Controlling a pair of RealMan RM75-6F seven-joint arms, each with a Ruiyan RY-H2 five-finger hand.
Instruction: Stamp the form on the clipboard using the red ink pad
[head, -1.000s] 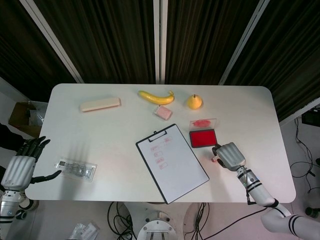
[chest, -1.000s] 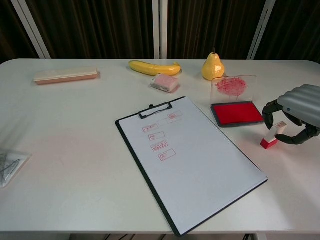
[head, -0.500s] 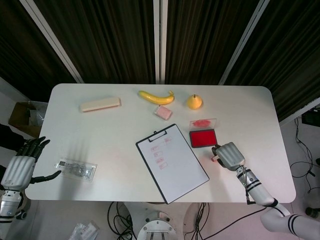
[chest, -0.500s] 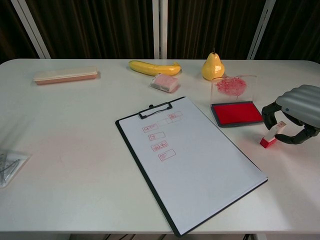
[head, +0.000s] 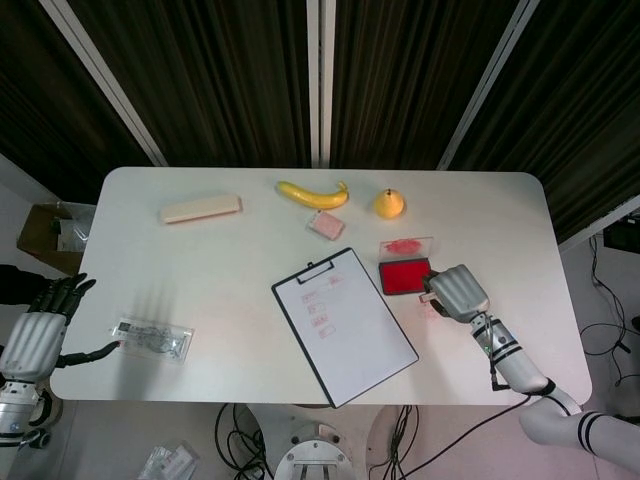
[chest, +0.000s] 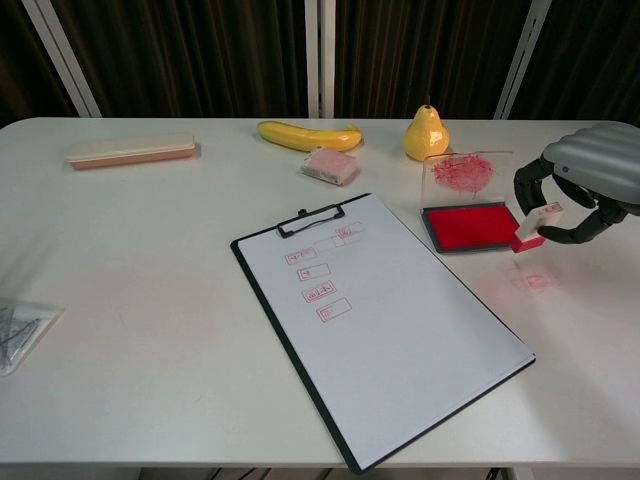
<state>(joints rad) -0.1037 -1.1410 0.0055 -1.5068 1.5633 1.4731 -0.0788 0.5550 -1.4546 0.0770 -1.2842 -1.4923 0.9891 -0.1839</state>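
Note:
The clipboard (head: 345, 325) (chest: 385, 320) with the white form lies at the table's middle front; several red boxes are printed near its clip. Right of it sits the red ink pad (head: 404, 276) (chest: 472, 227), uncovered. My right hand (head: 458, 292) (chest: 580, 185) grips a small white stamp with a red base (chest: 535, 227), held off the table at the pad's right edge. My left hand (head: 35, 340) hangs open at the table's front left corner, holding nothing; the chest view does not show it.
The pad's clear lid (chest: 460, 172), smeared red, lies behind the pad. A faint red print (chest: 533, 283) marks the table where the stamp stood. A pear (chest: 425, 133), banana (chest: 305, 135), pink packet (chest: 329, 166) and beige case (chest: 130, 150) line the back. A plastic bag (head: 152, 338) lies front left.
My right hand has lifted the stamp off the table and carried it back and left to the ink pad's edge, leaving a faint red print. The left hand has barely moved.

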